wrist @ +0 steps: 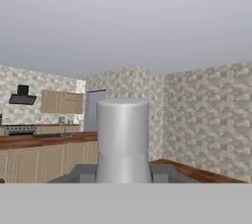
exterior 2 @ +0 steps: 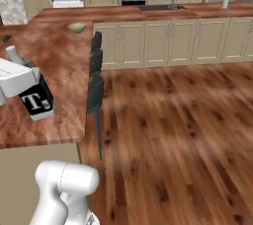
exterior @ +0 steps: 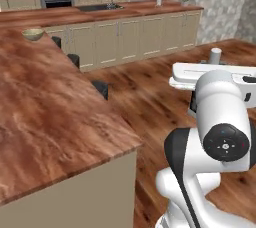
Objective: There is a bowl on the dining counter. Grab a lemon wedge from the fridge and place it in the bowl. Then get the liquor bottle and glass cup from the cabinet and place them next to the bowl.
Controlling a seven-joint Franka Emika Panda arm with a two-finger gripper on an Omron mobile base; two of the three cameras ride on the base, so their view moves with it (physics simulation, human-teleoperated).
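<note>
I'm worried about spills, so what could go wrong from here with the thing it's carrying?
The bottle stands tall out of the gripper, so it could tip or slip in transit. The bowl sits far along the counter, and stools line that edge; the base may clip them.

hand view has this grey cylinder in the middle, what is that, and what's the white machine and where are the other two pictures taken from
Everything here is a rendered kitchen. The white machine is a robot arm on a base that can drive. Two cameras ride on that base behind the arm, one to its left and one to its right, so they show the same room from two sides. The third camera sits on the hand and looks along the gripper. The grey cylinder is the top of a liquor bottle, dark with a letter T, which the gripper appears to hold near the dining counter. A bowl sits at the counter's far end; its contents are too small to tell.
</note>
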